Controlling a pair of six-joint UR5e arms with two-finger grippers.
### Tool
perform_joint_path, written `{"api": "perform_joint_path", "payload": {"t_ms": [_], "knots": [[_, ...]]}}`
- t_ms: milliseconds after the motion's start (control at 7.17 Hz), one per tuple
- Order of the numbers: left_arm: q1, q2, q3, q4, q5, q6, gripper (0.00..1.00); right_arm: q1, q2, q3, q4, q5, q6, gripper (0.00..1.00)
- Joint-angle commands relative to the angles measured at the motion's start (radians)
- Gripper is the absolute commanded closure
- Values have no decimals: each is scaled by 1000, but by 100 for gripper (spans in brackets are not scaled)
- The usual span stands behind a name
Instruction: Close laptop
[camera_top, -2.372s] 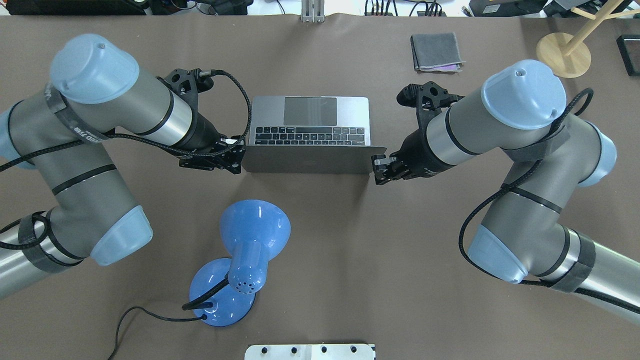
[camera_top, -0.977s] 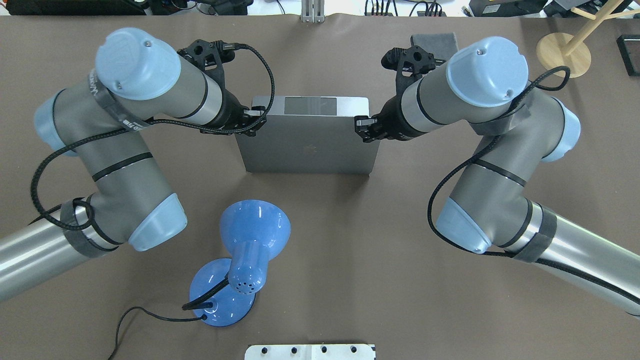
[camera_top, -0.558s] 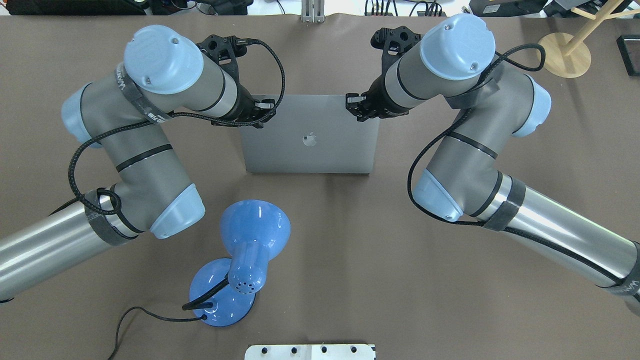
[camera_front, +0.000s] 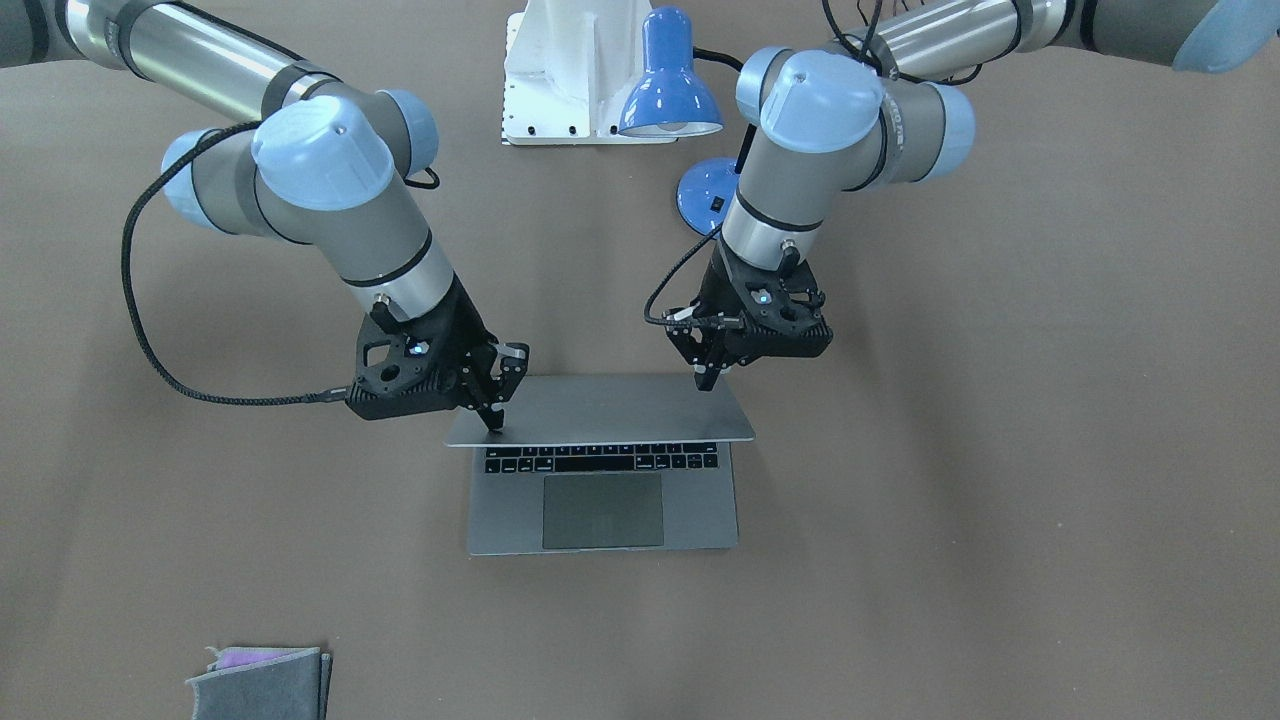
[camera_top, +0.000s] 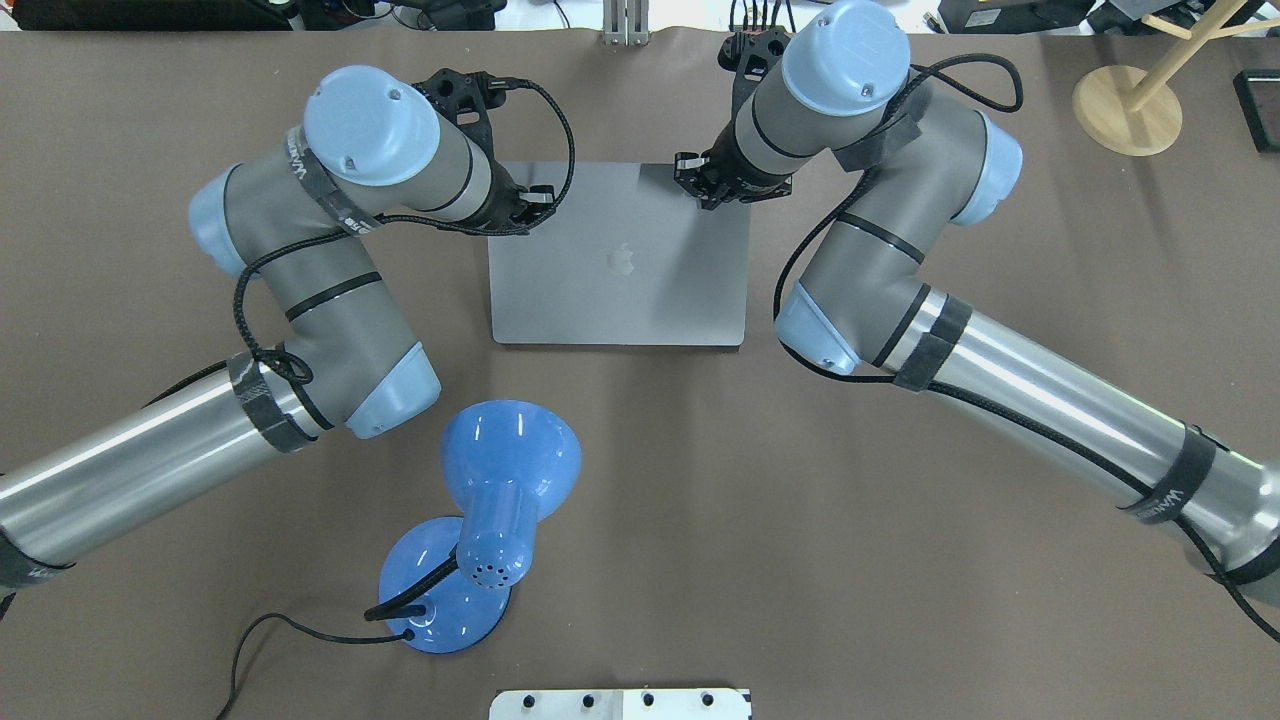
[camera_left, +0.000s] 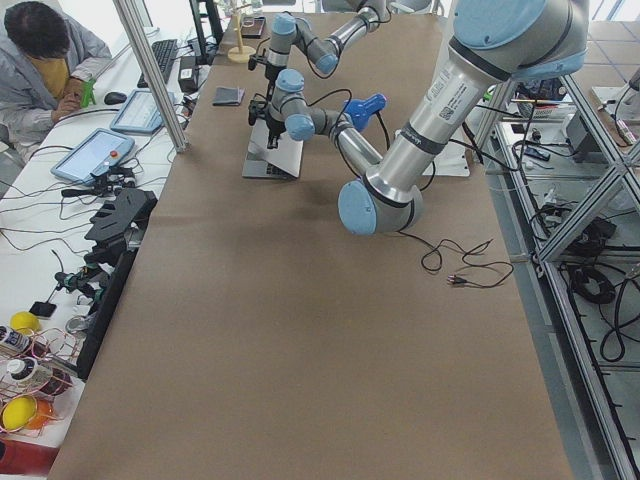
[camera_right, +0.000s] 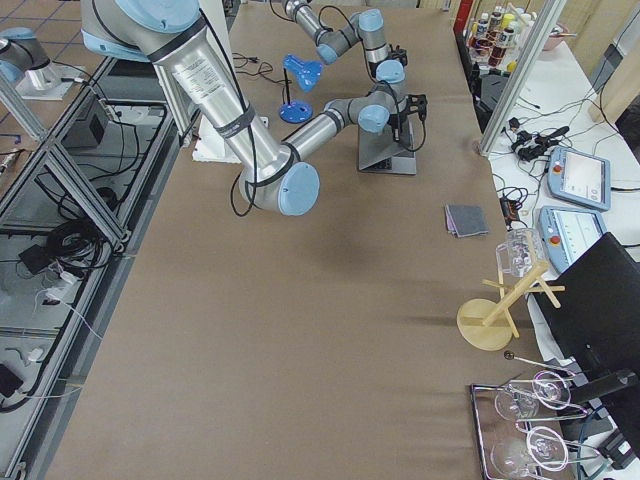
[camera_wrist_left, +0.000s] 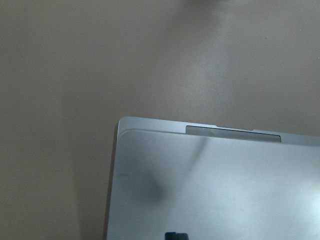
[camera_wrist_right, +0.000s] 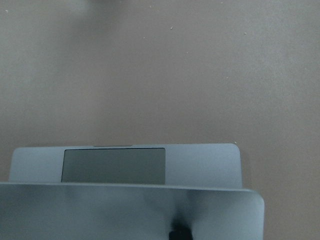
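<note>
The space-grey laptop (camera_top: 620, 270) lies mid-table with its lid tilted far down over the base. In the front-facing view the lid (camera_front: 600, 410) still stands off the base, and the keys and trackpad (camera_front: 603, 510) show under its edge. My left gripper (camera_top: 535, 200) is shut and holds its tips just above the lid's back near one free corner (camera_front: 705, 378). My right gripper (camera_top: 705, 195) is shut and presses near the other corner (camera_front: 495, 410). The left wrist view shows the lid (camera_wrist_left: 210, 185), and the right wrist view shows the lid (camera_wrist_right: 125, 210) above the trackpad (camera_wrist_right: 114, 165).
A blue desk lamp (camera_top: 500, 500) stands between the laptop and the robot's white base plate (camera_top: 620, 703). A folded grey cloth (camera_front: 260, 685) lies at the far side. A wooden stand (camera_top: 1127, 108) is at the far right corner. A person (camera_left: 45, 60) sits beside the table.
The lid has swung from upright down over the keyboard. Both grippers have moved away from the robot along with it, the right one pushing on the lid's back.
</note>
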Motion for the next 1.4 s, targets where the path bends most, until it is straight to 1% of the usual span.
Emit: {"api": "perform_joint_path", "payload": {"t_ms": [0,140,279,419,837,977,1116,1256], "knots": [[-1,-36,143,-96,22,1,100,1,63,-154,48,8,-2,100],[-1,-58,199,-116,41,4,100,1,70,-180,48,9,-8,100],[1,-75,259,-164,42,4,100,-1,83,-221,52,15,-9,100],[-1,-78,270,-173,41,3,100,-1,108,-264,54,49,-11,100],[-1,-84,266,-170,36,-1,100,1,110,-262,54,72,-9,100],[-10,-75,217,-154,19,2,100,25,105,-231,51,101,-8,100],[-59,0,100,-87,-108,6,100,92,73,-155,31,214,-12,100],[-149,117,-50,-52,-261,60,100,166,-61,-13,22,291,-34,100]]}}
